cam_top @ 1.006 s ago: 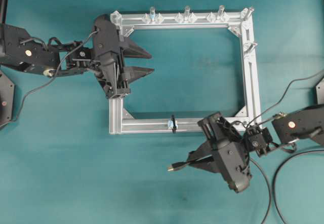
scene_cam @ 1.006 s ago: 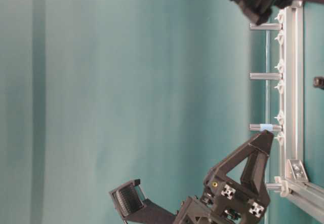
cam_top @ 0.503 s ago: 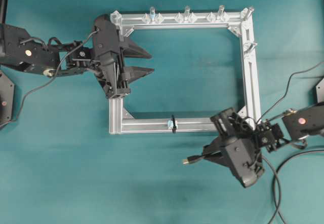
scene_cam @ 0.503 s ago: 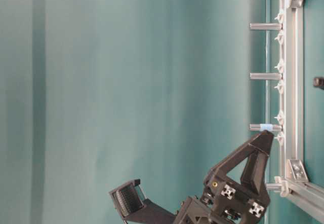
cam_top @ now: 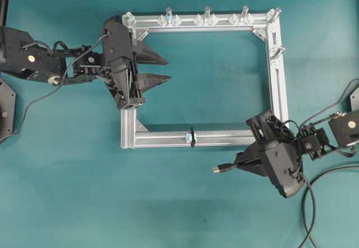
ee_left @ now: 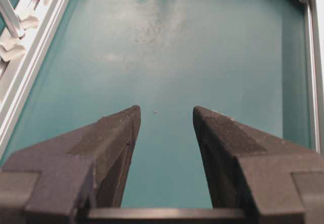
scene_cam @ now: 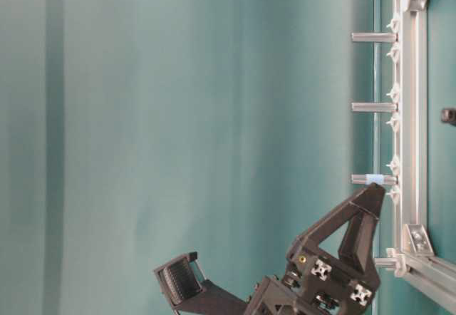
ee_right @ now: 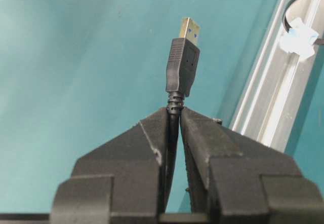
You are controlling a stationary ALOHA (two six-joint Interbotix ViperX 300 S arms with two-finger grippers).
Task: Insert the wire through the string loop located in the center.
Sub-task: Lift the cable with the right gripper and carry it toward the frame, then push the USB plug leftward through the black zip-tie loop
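Note:
The wire's black plug with a gold tip (cam_top: pixel 223 168) sticks out to the left of my right gripper (cam_top: pixel 242 161), which is shut on the cable just behind the plug (ee_right: pixel 183 64). The plug is off the table, in front of the frame's near rail and to the right of the string loop (cam_top: pixel 192 137). The loop stands on its pale mount on that rail and shows at the top right of the right wrist view (ee_right: pixel 298 3). My left gripper (cam_top: pixel 168 70) is open and empty over the frame's left rail, its jaws wide apart (ee_left: pixel 166 115).
The aluminium frame (cam_top: pixel 277 79) lies flat with silver bolt posts (cam_top: pixel 207 13) along its far rail. The wire's slack (cam_top: pixel 305 203) curves on the mat at the lower right. The frame also shows in the table-level view (scene_cam: pixel 410 115).
My right gripper has carried the plug to the right and slightly toward the frame, a little closer to the string loop. The left arm has not moved.

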